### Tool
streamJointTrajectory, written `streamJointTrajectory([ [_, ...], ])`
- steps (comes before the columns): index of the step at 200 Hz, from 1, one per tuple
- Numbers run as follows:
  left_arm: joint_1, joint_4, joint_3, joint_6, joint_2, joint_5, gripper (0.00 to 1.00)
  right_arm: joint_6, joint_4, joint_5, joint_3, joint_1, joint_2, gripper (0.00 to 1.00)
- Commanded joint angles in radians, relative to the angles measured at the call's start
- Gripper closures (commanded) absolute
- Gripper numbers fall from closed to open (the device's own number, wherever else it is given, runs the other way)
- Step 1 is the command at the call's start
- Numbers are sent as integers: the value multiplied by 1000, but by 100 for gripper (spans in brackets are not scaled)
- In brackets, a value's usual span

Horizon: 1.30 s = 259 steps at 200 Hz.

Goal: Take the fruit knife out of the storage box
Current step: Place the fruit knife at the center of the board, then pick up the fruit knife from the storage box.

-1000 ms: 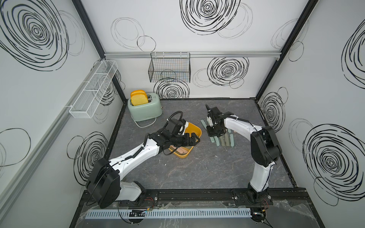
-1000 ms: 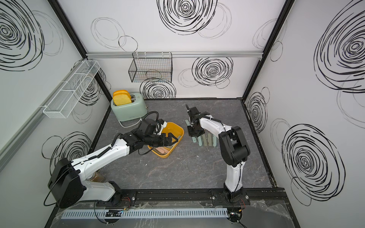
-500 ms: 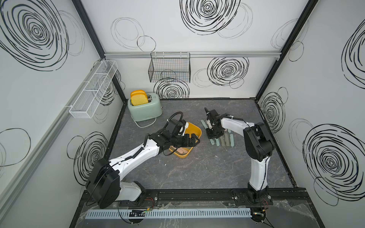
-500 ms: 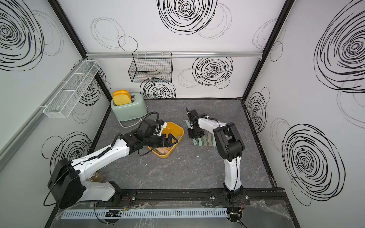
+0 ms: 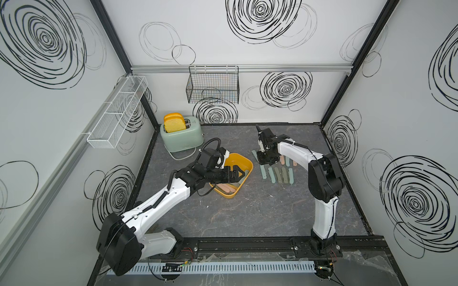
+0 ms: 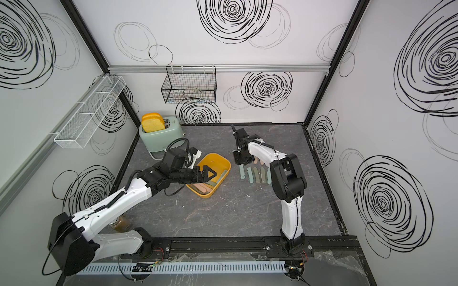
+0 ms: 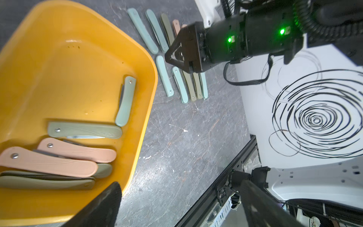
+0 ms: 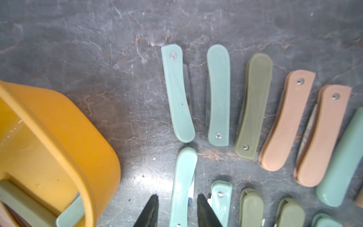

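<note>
storage box (image 7: 78, 78) cut by frame edge | olive knife (image 7: 47, 181) half under pink knife (image 7: 49, 162) | I see only tips of right claw (image 8: 177, 196)

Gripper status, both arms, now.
Left gripper: open, empty, over the storage box.
Right gripper: slightly open, astride a pale teal knife lying on the table, not gripping it.

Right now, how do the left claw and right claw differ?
The left claw is spread wide; the right claw is open only narrowly. The left claw hovers at the storage box with nothing between its fingers; the right claw straddles a light-teal folding fruit knife lying on the table. Shared: neither appears to grip anything.
</note>
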Motion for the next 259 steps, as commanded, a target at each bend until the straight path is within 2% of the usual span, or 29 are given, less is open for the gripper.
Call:
streamJointTrajectory([
  [1, 57, -55, -46, 27, -83, -13, 2, 0, -59, 30, 69, 59, -34, 63],
  [29, 156, -102, -119, 30, -208, 9, 2, -24, -75, 53, 139, 154, 3, 62],
  [59, 237, -172, -172, 43, -315, 30, 2, -59, -69, 45, 165, 252, 41, 56],
  [98, 283, -242, -225, 39, -424, 31, 2, -95, -68, 20, 182, 343, 101, 40],
  [137, 305, -275, -272, 18, -499, 33, 2, -137, -120, 54, 242, 385, 195, 33],
  [212, 329, -304, -281, 27, -515, 33, 2, -147, -114, 74, 248, 407, 285, 34],
  [243, 344, -318, -280, 43, -511, 43, 2, -136, -120, 74, 274, 403, 329, 42],
  [259, 355, -326, -275, 55, -504, 52, 2, -132, -126, 72, 289, 402, 349, 51],
])
